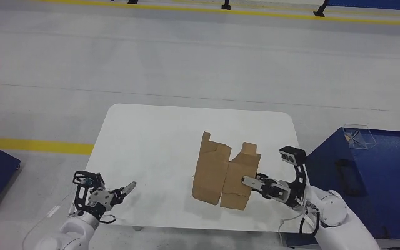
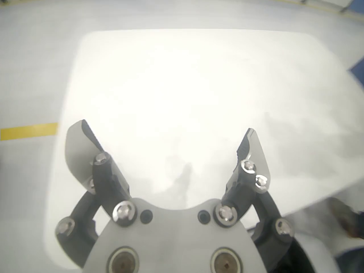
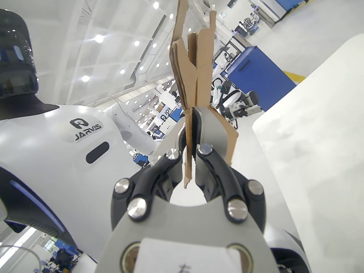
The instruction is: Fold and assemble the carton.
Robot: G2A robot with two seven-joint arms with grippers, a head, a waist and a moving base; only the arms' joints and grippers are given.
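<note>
**Top view:** The brown carton [image 1: 222,175] is folded flat, w/ bumpy flaps on its far end. It is over the near right part of the white counter [image 1: 156,137]. Can't tell if its low edge touches the counter. The R fingers [image 1: 251,182] are at the carton's right side & pinch it close to the near corner. The L fingers [image 1: 128,187] are at the counter's near left edge, well apart from the carton. A blue cabinet [image 1: 350,187] stands just right of the counter, w/ a clear box [image 1: 358,135] on top. A yellow line [image 1: 44,145] runs on the floor to the left.

**L wrist view:** The L fingers [image 2: 81,146] are spread wide, w/ a big gap btw them. Past them is the white counter [image 2: 199,80]. The yellow line [image 2: 28,130] is on the floor beside it.

**R wrist view:** The R fingers [image 3: 209,126] are squeezed tight on the carton [image 3: 203,69]. The carton shows edge-on & thin, w/ its layers fanned apart past the fingertips. It sits right btw the two fingers, one finger on each flat side. Most of it sticks out past the fingertips. A short bit also reaches back toward the wrist. One flap [image 3: 226,136] bends out beside one finger. The counter [image 3: 312,132] is off to one side.
</note>
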